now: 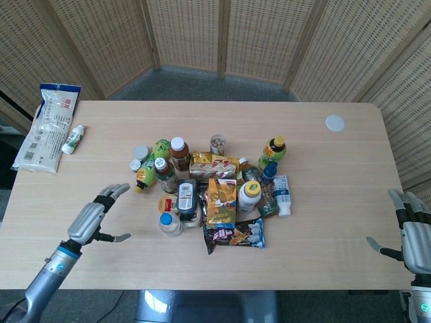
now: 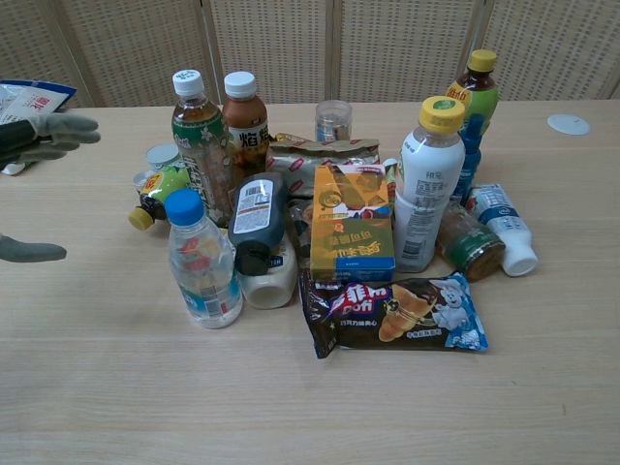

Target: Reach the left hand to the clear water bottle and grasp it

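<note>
The clear water bottle (image 1: 169,224) (image 2: 201,261) has a blue cap and stands upright at the front left of the heap of snacks and drinks. My left hand (image 1: 94,215) hovers over the table to the bottle's left, a clear gap away, with fingers spread and the thumb apart; it holds nothing. In the chest view only its fingertips (image 2: 48,132) show at the left edge. My right hand (image 1: 415,229) stays open over the table's right edge, far from the bottle.
The heap holds tea bottles (image 2: 201,145), a dark squeeze bottle (image 2: 255,219), an orange box (image 2: 353,223), a white yellow-capped bottle (image 2: 426,184) and a chocolate snack bag (image 2: 392,312). A white bag (image 1: 46,126) and a small bottle (image 1: 73,139) lie far left.
</note>
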{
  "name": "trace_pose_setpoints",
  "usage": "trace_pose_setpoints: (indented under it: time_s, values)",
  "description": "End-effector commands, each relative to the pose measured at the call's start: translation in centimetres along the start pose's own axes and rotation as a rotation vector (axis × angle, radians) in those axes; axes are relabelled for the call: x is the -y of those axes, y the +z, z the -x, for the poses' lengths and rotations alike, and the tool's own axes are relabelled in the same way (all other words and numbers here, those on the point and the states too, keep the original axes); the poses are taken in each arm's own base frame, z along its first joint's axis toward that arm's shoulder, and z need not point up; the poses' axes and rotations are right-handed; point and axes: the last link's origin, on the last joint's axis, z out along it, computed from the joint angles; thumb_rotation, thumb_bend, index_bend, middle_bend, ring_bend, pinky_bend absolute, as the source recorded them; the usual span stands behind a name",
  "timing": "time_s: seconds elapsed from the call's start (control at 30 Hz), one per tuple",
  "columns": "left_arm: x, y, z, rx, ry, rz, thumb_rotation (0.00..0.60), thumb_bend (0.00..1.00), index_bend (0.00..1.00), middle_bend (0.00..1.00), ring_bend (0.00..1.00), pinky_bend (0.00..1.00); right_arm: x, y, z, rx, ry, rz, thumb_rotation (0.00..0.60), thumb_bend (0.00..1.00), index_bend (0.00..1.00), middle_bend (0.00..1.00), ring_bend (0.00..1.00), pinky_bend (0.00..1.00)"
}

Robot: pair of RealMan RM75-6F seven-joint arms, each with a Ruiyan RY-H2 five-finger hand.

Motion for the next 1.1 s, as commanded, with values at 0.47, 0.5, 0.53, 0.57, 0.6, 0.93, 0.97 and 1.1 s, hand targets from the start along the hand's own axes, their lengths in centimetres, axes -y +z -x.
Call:
trace_pose_setpoints:
  time_s: [0.47, 0.5, 0.53, 0.57, 0.6, 0.93, 0.97, 1.1]
  values:
    - [-2.5, 3.2, 4.8, 0.071, -0.076, 0.064, 0.6, 0.0, 0.0, 0.0, 0.0, 0.0, -0.2, 0.1, -0.1, -0.001, 0.004, 0.004, 0.557, 0.0, 0.0, 0.0, 0.0, 0.0]
    - [-2.6, 3.4, 5.1, 0.073, -0.08, 0.067, 0.6, 0.0, 0.0, 0.0, 0.0, 0.0, -0.2, 0.1, -0.1, 0.0, 0.004, 0.005, 0.557, 0.0, 0.0, 0.0, 0.0, 0.0]
    - [-2.8, 3.7, 5.4, 0.076, -0.086, 0.072, 0.6, 0.0, 0.0, 0.0, 0.0, 0.0, -0.3, 0.1, -0.1, 0.001, 0.004, 0.005, 0.557, 0.0, 0.0, 0.0, 0.0, 0.0]
    - [-2.9, 3.8, 5.6, 0.079, -0.089, 0.077, 0.6, 0.0, 0.0, 0.0, 0.0, 0.0, -0.3, 0.1, -0.1, 0.001, 0.004, 0.006, 0.557, 0.0, 0.0, 0.0, 0.0, 0.0]
    - [-3.0, 4.0, 5.9, 0.081, -0.093, 0.08, 0.6, 0.0, 0.0, 0.0, 0.0, 0.0, -0.3, 0.1, -0.1, 0.002, 0.004, 0.007, 0.556, 0.0, 0.0, 0.0, 0.0, 0.0]
    - [-3.1, 5.3, 8.7, 0.075, -0.168, 0.089, 0.6, 0.0, 0.0, 0.0, 0.0, 0.0, -0.3, 0.2, 0.0, 0.003, 0.006, 0.009, 0.557, 0.0, 0.0, 0.0, 0.0, 0.0]
    - [-3.0, 5.3, 9.0, 0.074, -0.178, 0.088, 0.6, 0.0, 0.0, 0.0, 0.0, 0.0, -0.3, 0.2, 0.0, 0.004, 0.005, 0.009, 0.558, 0.0, 0.0, 0.0, 0.0, 0.0]
    - [-2.6, 5.2, 10.2, 0.066, -0.206, 0.092, 0.6, 0.0, 0.0, 0.0, 0.0, 0.0, -0.4, 0.3, 0.1, 0.009, 0.003, 0.009, 0.551, 0.0, 0.0, 0.0, 0.0, 0.0]
